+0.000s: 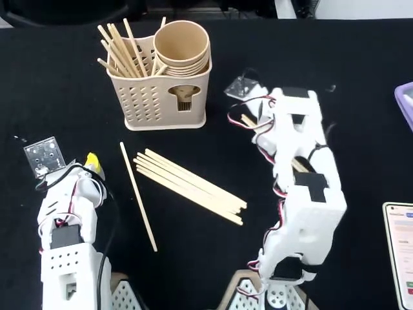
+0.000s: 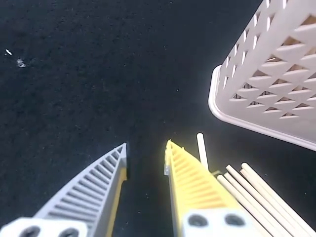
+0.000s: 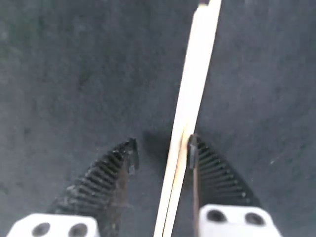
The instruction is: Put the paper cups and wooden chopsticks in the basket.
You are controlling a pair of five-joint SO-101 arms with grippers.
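Observation:
A beige perforated basket (image 1: 161,103) stands at the back centre, holding stacked paper cups (image 1: 182,45) and several wooden chopsticks (image 1: 122,48). A loose bundle of chopsticks (image 1: 190,186) lies mid-table, with a single one (image 1: 138,196) beside it. My right gripper (image 3: 162,142) is open, low over the table right of the basket (image 1: 257,123). A chopstick pair (image 3: 197,74) lies between its fingers, against one of them. My left gripper (image 2: 145,145) is open and empty at the front left (image 1: 91,161). Ahead of it are the basket's corner (image 2: 266,98) and chopstick ends (image 2: 247,192).
A phone (image 1: 400,252) lies at the right edge of the black table and a purple object (image 1: 405,100) sits farther back on that edge. Open black surface lies left of the basket and in front of the loose chopsticks.

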